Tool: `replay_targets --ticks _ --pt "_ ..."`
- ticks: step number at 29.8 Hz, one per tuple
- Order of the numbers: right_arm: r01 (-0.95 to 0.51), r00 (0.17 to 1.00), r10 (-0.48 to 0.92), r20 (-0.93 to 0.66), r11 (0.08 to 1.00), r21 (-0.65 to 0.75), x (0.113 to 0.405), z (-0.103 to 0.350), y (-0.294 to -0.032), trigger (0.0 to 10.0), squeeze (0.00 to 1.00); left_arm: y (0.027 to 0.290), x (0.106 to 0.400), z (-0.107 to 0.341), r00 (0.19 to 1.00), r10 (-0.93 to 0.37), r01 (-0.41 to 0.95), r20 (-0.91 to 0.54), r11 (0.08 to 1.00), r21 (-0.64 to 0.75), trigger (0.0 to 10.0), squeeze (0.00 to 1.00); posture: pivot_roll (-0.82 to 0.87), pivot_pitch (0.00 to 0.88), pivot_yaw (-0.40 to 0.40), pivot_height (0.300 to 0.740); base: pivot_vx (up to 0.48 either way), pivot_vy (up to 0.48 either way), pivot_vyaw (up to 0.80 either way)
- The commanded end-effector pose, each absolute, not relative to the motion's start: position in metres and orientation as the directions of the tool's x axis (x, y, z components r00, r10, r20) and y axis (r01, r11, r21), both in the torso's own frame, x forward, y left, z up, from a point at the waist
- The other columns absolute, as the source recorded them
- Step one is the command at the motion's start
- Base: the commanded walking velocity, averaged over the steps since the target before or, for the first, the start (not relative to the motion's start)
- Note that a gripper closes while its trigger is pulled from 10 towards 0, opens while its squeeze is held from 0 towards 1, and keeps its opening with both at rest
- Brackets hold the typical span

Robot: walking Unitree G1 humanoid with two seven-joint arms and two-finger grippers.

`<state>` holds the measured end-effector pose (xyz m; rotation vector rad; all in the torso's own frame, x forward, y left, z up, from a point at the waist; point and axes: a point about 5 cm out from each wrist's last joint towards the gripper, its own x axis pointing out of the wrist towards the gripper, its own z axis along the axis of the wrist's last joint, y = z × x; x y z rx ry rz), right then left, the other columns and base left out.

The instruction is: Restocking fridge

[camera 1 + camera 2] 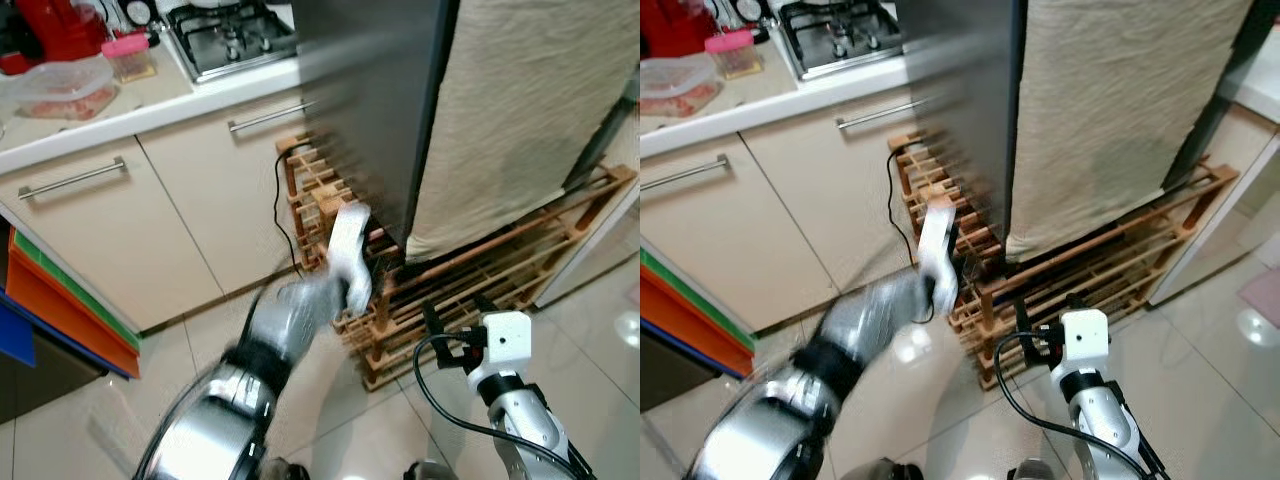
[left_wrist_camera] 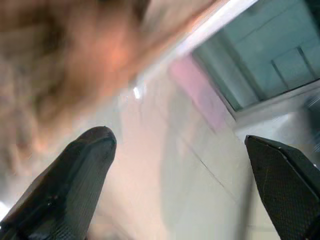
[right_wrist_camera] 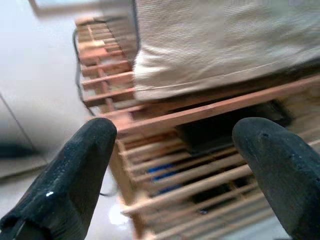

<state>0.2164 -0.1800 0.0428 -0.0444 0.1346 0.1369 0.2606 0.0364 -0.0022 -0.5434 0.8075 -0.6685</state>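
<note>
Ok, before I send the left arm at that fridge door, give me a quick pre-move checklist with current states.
1. Left claw open and empty: ok.
2. Right claw open and empty: ok.
3. Left arm settled: not ok, it is motion-blurred beside the fridge.
4. Door handle located: cannot tell.
5. Path low down: not ok, a wooden rack and a black cable sit at the fridge's base.
6. Cloth draped on the fridge front: not ok.

2 silver arms [image 1: 230,400], white wrist block [image 1: 508,338], looping black cable [image 1: 440,395], black textured fingers [image 3: 75,175].
</note>
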Motion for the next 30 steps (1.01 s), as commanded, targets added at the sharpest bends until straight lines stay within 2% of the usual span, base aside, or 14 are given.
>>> replay_targets --ticks 1,30 --pt "-0.144 0.984 0.139 -0.112 0.989 -0.042 0.2166 0.0491 -0.179 10.0 0.0 -0.1378 0.2728 0.2843 0.195 -0.908 0.96 0.37 0.098 -0.264 10.0 0.0 -0.22 0.075 0.131 0.74 0.0 0.0 0.0" --pt "-0.144 0.984 0.139 -0.112 0.989 -0.042 0.2166 0.0491 -0.179 10.0 0.0 -0.1378 0.2728 0.2843 0.195 -0.908 0.96 0.37 0.098 -0.264 10.0 0.0 -0.22 0.075 0.131 0.74 0.0 0.0 0.0"
